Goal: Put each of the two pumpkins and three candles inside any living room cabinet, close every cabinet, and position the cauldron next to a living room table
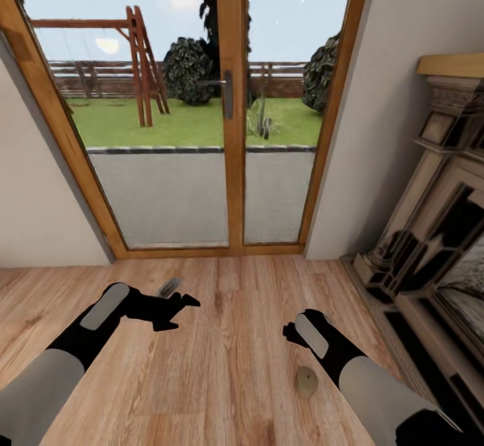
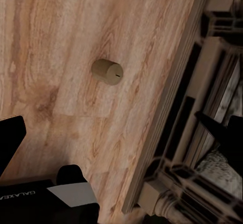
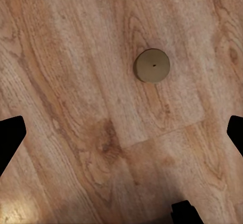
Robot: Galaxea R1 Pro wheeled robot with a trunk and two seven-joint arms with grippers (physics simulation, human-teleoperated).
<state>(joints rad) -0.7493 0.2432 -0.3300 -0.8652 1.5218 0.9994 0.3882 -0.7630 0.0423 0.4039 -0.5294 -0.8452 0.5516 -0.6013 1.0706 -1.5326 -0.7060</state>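
**One candle on the floor by the fireplace**

A stubby tan candle [image 1: 307, 381], round with a flat top and a wick dot, stands on the grainy wood-plank floor [image 1: 222, 365], just beside the right arm. Right gripper [image 3: 121, 133] hangs above it, jaws wide. Left gripper [image 1: 183, 301] holds nothing, jaws parted. The carved stone fireplace [image 1: 430, 231] is near, glass doors [image 1: 228, 103] ahead.

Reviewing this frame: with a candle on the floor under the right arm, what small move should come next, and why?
Probably lower the right pincer straight down toward the candle. The candle stands upright on the wood floor, seen end-on from the right wrist, with the fingertips spread wide on either side and nothing held.
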